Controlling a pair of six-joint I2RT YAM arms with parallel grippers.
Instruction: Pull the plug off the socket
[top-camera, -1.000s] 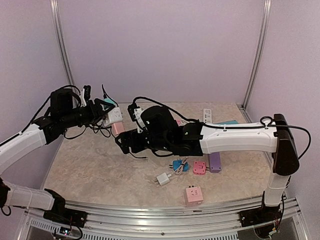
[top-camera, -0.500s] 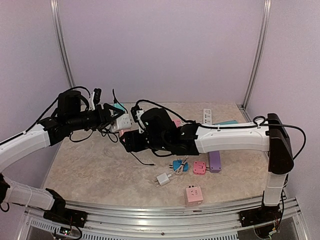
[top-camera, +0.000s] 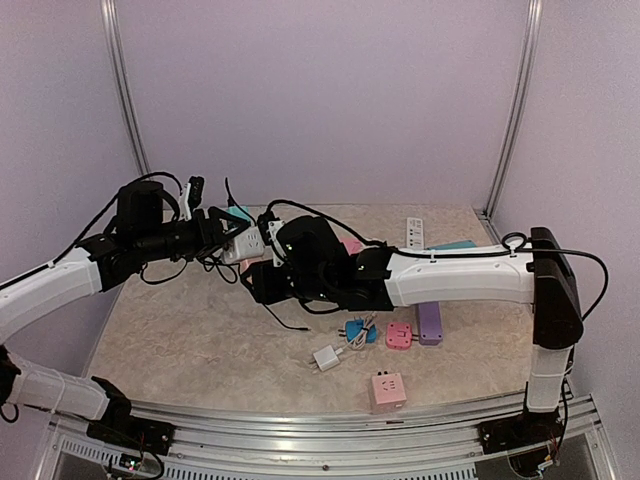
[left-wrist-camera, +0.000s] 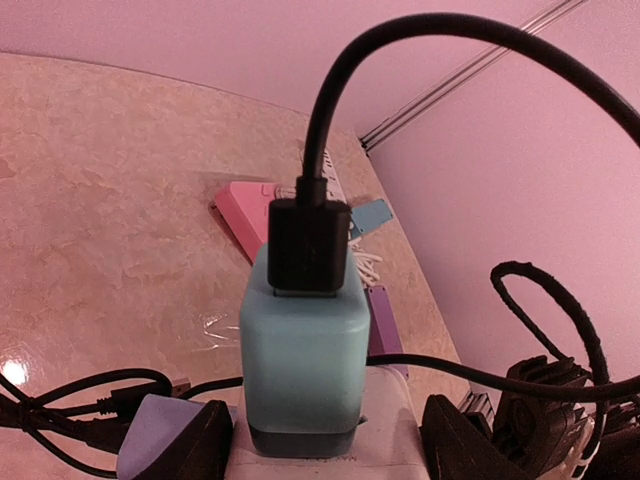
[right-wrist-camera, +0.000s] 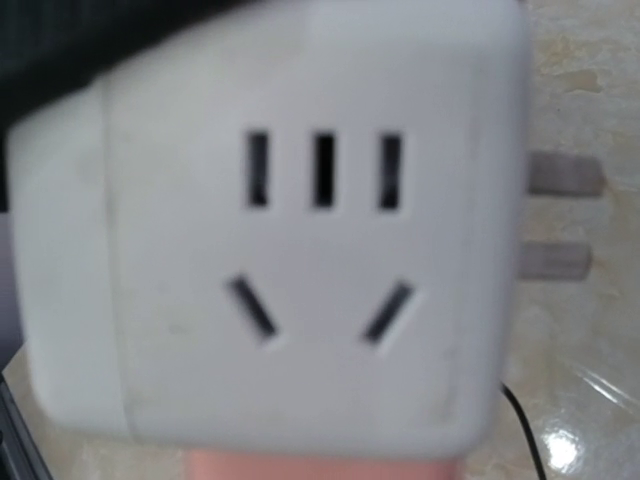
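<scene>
From above: gripping the white socket (top-camera: 246, 250) in the left gripper (top-camera: 232, 240), lifted off the table (top-camera: 180, 340) toward the back left. Carrying the teal plug (top-camera: 238, 214) seated in the socket's upper side, with a black cable (top-camera: 229, 192) rising out of it. Reaching in from the right with the right gripper (top-camera: 257, 281), just beside and below the socket; giving no clear sight of its fingers, so cannot tell whether clenched or released. Also showing, toward the front of the table, a white charger (top-camera: 326, 358), blue plugs (top-camera: 353, 330), a small pink socket (top-camera: 399, 335), a purple block (top-camera: 430, 323) and a pink cube (top-camera: 387, 390), and near the back right a white power strip (top-camera: 415, 232).

From the left wrist: clamping the white socket (left-wrist-camera: 390, 425) between two dark fingers (left-wrist-camera: 195, 445), one at each lower corner. Showing the teal plug (left-wrist-camera: 303, 350) standing upright in the socket, midway between those fingers. Showing a black connector (left-wrist-camera: 309, 245) pushed into the plug's top, its cable arching up and to the right. Showing behind, down on the table (left-wrist-camera: 100, 200), a pink block (left-wrist-camera: 240, 215).

From the right wrist: filling nearly the whole frame with one blurred face of the white socket (right-wrist-camera: 300, 250), three slots in a row above two slanted ones. Showing two metal prongs (right-wrist-camera: 565, 175) sticking out of its right side.
</scene>
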